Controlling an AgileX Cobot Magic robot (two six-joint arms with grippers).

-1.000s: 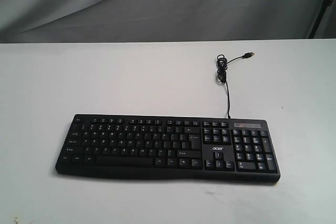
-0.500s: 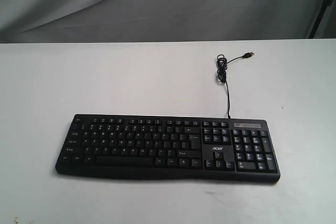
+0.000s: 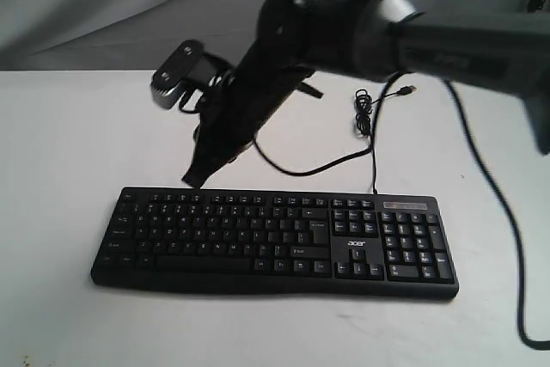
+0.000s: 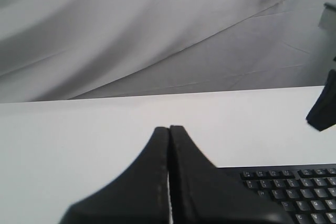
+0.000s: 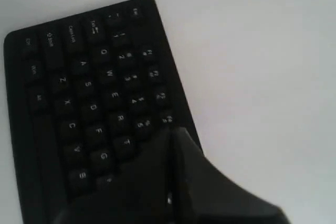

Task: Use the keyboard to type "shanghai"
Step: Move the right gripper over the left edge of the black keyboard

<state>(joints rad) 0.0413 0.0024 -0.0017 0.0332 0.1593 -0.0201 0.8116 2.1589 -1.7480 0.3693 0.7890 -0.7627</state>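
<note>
Right claw (image 3: 196, 180), pressed together, hangs at the keyboard's (image 3: 275, 242) rear edge; left claw (image 4: 169, 129) is likewise pressed together.

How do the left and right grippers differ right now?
The right gripper hangs over the keyboard's upper-left keys; the left gripper hangs over the table beside the keyboard. The right gripper shows in the exterior view; the left gripper does not. Both are black and shut.

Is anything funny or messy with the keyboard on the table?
The keyboard lies flat and looks undamaged. But its USB cable isn't plugged into anything. It bunches in a small tangle, and the plug lies loose on the white table.
</note>
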